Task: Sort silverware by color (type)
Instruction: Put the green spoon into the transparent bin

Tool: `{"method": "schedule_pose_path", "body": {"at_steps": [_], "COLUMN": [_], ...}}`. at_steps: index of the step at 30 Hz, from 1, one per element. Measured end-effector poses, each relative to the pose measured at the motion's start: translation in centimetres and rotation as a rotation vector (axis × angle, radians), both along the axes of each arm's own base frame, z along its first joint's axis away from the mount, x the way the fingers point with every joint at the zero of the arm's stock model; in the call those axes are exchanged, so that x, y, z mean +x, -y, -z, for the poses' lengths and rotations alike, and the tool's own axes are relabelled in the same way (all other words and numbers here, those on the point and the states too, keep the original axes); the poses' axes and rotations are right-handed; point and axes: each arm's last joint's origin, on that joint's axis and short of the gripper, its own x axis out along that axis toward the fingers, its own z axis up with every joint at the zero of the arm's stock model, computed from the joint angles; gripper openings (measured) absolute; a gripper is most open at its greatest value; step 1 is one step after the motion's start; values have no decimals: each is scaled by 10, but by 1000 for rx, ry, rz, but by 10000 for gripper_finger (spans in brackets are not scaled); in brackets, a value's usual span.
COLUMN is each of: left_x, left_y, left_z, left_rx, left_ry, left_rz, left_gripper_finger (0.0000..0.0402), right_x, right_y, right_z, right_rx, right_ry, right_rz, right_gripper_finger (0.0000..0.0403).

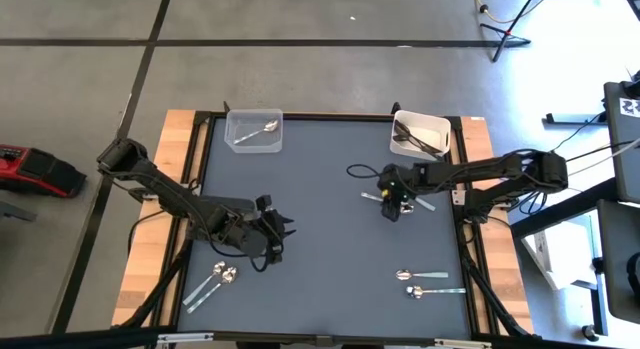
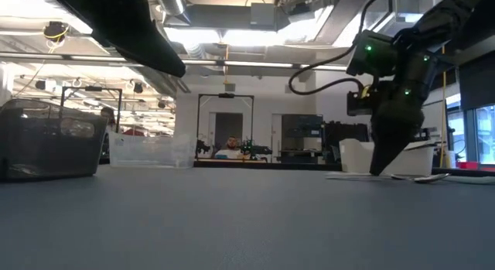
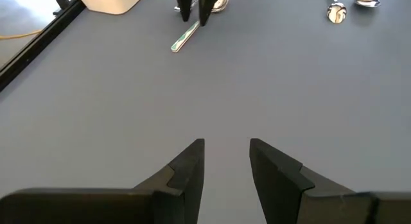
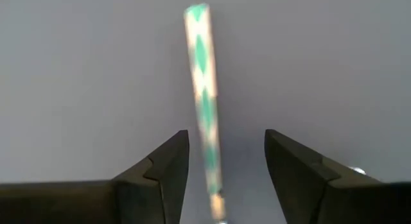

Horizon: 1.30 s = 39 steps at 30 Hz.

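My right gripper (image 4: 225,169) is open and points down over a shiny silver spoon (image 1: 372,198) that lies flat on the dark mat. Its fingers stand on either side of the spoon's handle (image 4: 204,102) without touching it. In the low view the right gripper (image 2: 384,163) reaches down to the mat. My left gripper (image 3: 227,161) is open and hovers over bare mat left of centre (image 1: 275,236). A clear bin (image 1: 253,130) holds one silver spoon. A white bin (image 1: 420,135) holds dark utensils.
Two silver spoons (image 1: 218,280) lie near the mat's near left corner. Two more spoons (image 1: 424,283) lie near its near right side. Both bins stand at the far edge. The mat's middle (image 1: 330,249) is bare. Wooden rails (image 1: 172,169) border the mat.
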Motion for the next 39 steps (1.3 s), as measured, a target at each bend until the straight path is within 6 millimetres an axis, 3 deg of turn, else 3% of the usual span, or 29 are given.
{"method": "schedule_pose_path", "body": {"at_steps": [11,14,20,22,27,32,39], "left_x": [0,0,0,0,4,8,28], "left_y": [0,0,0,0,-5,-8,1], "left_z": [0,0,0,0,1,4,19], "left_rx": [1,1,0,0,3,57,172], "left_ry": [1,2,5,5,2,-4,26], "left_rz": [-1,-2,-1,-2,-22,-17,75], "left_gripper_finger": [119,119,119,119,119,119,119], "right_x": [9,9,13,15,25,37,54], "right_y": [2,3,4,4,6,6,-17], "right_z": [15,15,11,10,5,-4,-19], "right_rx": [-22,-35,-76,-94,-161,-191,-169], "right_ry": [-35,-30,-15,1,108,268,505], "right_rz": [12,-9,-73,-103,-165,-241,-428], "right_gripper_finger": [181,148,32,10,25,6,9]}}
